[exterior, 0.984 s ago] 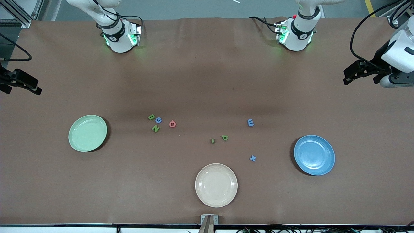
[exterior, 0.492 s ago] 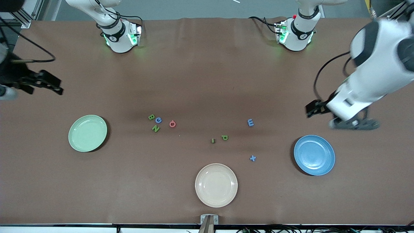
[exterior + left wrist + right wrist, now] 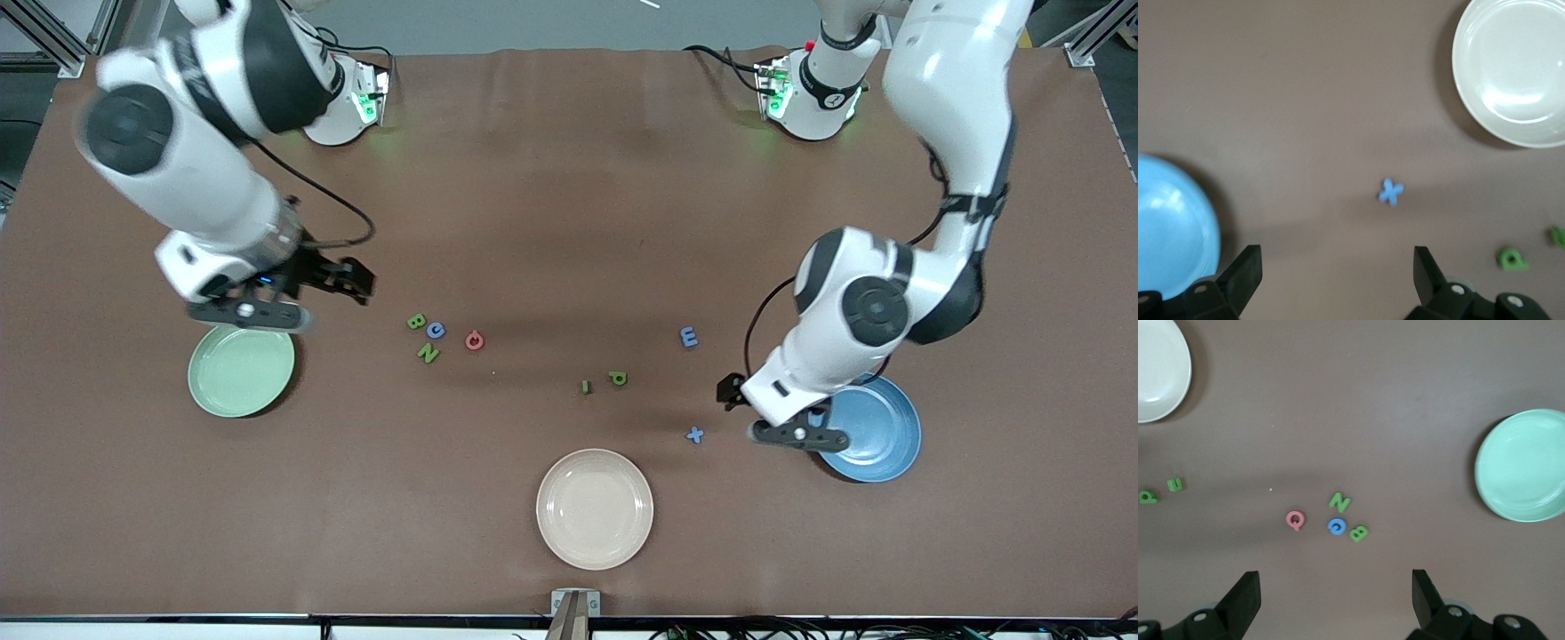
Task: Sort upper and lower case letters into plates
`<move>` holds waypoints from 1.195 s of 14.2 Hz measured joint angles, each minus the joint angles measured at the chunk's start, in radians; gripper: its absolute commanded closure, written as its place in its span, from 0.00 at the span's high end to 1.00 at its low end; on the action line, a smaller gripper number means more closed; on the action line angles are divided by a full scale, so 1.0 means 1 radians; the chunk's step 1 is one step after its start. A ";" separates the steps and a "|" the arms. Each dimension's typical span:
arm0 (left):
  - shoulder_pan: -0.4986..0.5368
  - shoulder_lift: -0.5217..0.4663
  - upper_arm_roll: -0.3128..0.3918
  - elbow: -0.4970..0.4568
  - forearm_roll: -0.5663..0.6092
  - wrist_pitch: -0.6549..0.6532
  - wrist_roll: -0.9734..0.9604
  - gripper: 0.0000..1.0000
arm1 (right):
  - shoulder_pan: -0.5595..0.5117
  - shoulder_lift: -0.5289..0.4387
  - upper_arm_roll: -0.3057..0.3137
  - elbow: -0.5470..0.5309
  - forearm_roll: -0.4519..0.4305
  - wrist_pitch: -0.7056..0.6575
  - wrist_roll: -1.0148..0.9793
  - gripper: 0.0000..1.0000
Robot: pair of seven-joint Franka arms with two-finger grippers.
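— Front view: where are the letters [image 3: 435, 330]?
— Loose on the worktop [image 3: 551, 222], between mint plate [image 3: 241, 365] and blue plate [image 3: 876, 436], twelve o'clock of the cream plate [image 3: 594, 508].
— End effectors?
— Left end effector [image 3: 731, 391] and right end effector [image 3: 356, 280] both gape wide, empty.

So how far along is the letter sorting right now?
Nothing is sorted yet: the green plate and blue plate hold no letters. All eight letters lie on the table. The left hand is open above the blue x; the right hand is open near the B.
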 measured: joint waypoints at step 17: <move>-0.079 0.257 0.005 0.073 0.098 0.188 0.064 0.21 | 0.182 0.356 -0.004 -0.237 0.001 0.638 0.180 1.00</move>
